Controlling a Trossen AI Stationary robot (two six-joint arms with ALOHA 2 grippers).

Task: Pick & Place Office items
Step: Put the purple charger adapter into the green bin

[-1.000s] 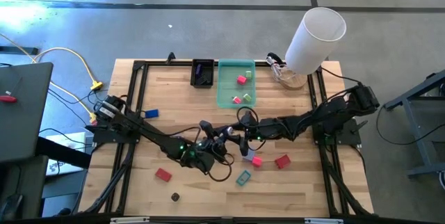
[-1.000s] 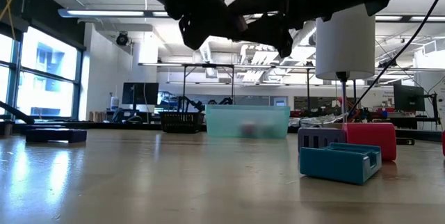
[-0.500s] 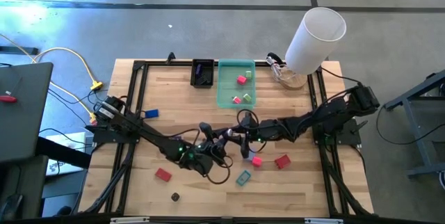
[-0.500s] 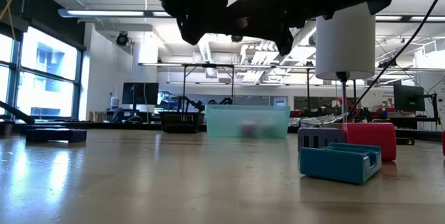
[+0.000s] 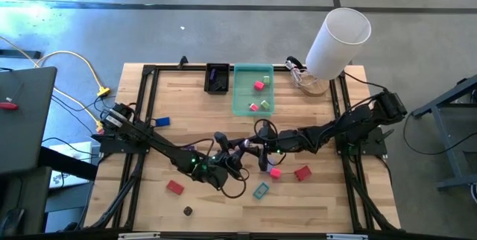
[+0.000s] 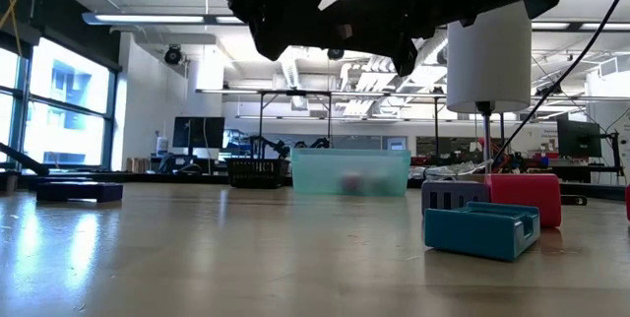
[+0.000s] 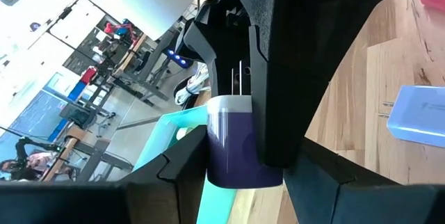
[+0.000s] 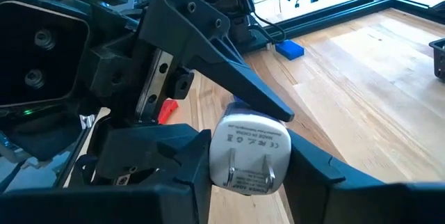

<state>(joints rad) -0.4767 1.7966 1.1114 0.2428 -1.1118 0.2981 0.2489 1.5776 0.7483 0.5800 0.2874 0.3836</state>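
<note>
the two grippers meet above the middle of the table, just below centre of the high view. between them is a small charger, white on the face with two metal prongs and purple on its body. the right gripper holds it, fingers narrow, one against each side. the left gripper brackets the same charger from the other end; whether it grips it i cannot tell. in the low view both grippers hang as dark shapes at the top of the frame, clear of the tabletop.

the other pieces lie apart on the wood. a blue piece is at centre left. a red block and a tiny black piece lie lower left. a pink piece, a second red block and a teal block lie just below the grippers, right of centre.

the green tray sits at upper centre with a few small pink and green pieces inside. the black tray is just beside it on its left. a white cylinder stands at upper right.
</note>
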